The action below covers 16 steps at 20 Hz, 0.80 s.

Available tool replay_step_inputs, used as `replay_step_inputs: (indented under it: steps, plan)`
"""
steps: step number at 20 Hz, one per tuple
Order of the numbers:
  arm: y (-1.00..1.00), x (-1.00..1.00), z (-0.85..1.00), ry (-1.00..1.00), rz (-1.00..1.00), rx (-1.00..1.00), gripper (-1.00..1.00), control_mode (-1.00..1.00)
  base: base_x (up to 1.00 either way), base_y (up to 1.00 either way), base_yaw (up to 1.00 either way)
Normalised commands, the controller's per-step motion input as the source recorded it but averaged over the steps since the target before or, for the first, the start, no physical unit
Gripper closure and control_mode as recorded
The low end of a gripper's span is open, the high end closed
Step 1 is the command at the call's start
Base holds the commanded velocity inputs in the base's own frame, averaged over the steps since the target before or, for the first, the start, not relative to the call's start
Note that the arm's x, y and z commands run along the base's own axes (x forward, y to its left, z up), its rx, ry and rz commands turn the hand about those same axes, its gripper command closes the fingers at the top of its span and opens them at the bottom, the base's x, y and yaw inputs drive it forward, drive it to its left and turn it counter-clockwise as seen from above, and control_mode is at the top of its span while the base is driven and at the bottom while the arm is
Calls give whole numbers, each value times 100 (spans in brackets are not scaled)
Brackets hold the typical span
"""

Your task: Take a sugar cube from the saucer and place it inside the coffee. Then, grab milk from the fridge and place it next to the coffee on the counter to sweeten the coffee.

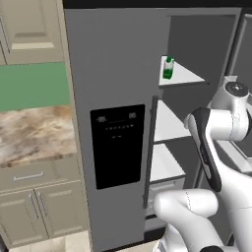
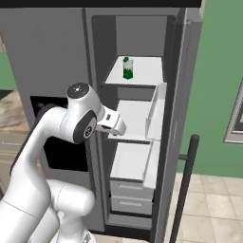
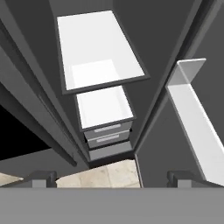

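Fridge (image 1: 110,74): tall, matte grey, flat-sided, with a glossy black display panel (image 1: 118,145) on the closed left door and a long dark vertical handle (image 1: 150,147) at that door's edge. The right compartment stands open, with dark grey walls and smooth flat white shelves (image 2: 135,118) stacked one under another. Two grey drawers (image 2: 130,197) with pale bar pulls sit at the bottom.

The milk (image 2: 127,68) is a small carton, white on top with a green lower band and green cap. It stands upright on the top shelf (image 2: 144,73) near the front, left of centre, with bare shelf around it. The middle and lower shelves hold nothing.

The open right door (image 2: 182,118) carries a white bin (image 3: 197,118), long and narrow. Its dark handle bar (image 2: 186,185) stands out front.

The pincer (image 3: 111,177) is spread fully wide and grips nothing. It is tilted down over the lower shelves and drawers, below the milk's shelf, with free room between the door bin and the compartment's left wall.

The white arm (image 2: 71,123) is bent in front of the left door.

The surface (image 1: 34,133) at left is beige-brown marbled stone over beige panelled cabinets (image 1: 39,206), with a green wall (image 1: 32,86) behind. The floor (image 2: 213,204) is pale tile.
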Motion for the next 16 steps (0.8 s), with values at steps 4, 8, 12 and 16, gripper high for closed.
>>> replay_step_inputs:
  steps: [4, 8, 12, 16]
  plan:
    - [0, 0, 0, 0, 0, 0, -100, 100, 44, -34, 4]
    - [0, 0, 0, 0, 0, 0, -100, 100, 57, -19, 1]
    - [0, 0, 0, 0, 0, 0, -100, 100, 56, -12, 0]
    - [0, 0, 0, 0, 0, 0, -100, 100, 44, -20, 0]
